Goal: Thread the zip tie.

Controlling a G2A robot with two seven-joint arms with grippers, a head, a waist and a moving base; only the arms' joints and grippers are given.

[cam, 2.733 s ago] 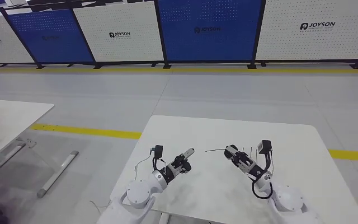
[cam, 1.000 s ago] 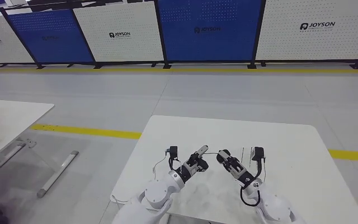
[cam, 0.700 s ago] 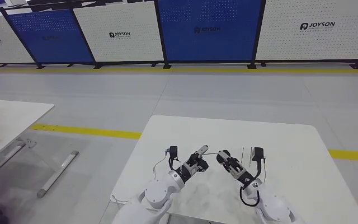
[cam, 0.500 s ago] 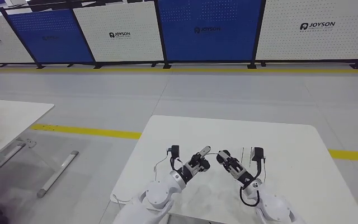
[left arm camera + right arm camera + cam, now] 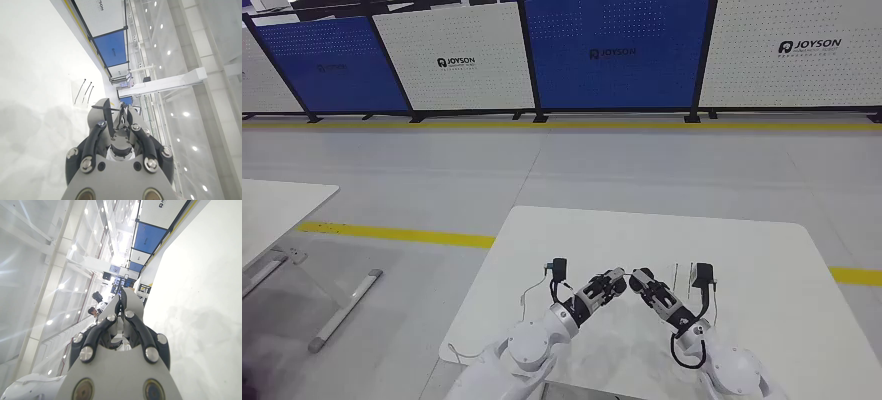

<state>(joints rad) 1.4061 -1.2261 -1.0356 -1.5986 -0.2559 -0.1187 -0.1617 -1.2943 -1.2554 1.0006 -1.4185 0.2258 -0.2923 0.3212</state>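
The white rectangular desk carries everything. Around the middle of its depth and about midway across, the left pincer and the right pincer meet tip to tip over the desk. A black plastic zip tie runs crosswise between the left pincer's fingers. Three spare black zip ties lie side by side on the desk, just right of the right pincer.

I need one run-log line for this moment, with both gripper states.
step: threading | left gripper: open, zip tie crossing its gap | right gripper: shut, close to left | table: three spare ties
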